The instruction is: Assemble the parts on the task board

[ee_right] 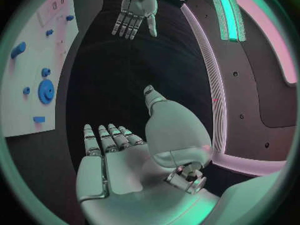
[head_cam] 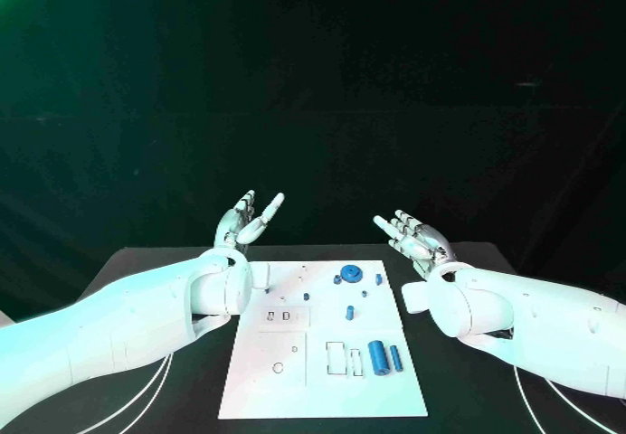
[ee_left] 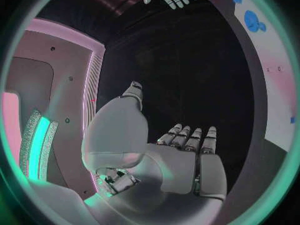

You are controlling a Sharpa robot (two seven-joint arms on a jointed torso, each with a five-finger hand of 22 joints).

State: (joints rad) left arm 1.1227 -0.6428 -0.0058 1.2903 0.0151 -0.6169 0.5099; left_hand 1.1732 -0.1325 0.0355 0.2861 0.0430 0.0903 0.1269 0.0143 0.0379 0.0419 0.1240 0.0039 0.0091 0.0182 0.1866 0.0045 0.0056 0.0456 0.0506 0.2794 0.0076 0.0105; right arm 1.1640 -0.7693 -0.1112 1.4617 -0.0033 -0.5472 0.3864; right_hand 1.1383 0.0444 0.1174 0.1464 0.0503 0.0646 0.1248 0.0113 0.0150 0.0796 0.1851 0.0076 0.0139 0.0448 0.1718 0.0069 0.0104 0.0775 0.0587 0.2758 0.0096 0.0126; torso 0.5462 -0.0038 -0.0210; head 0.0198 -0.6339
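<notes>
1. Both hands hang raised beyond the far edge of the task board (head_cam: 327,380): your left hand (head_cam: 248,220) and right hand (head_cam: 412,235) show spread fingers and bare palms, holding nothing, likely a ready pose before any pick.
2. You find the parts lying loose on the board: a blue gear (head_cam: 351,272) near its far edge, a blue cylinder (head_cam: 377,356) toward its near right corner.
3. You can make out the smaller pieces and the board's recesses.
</notes>
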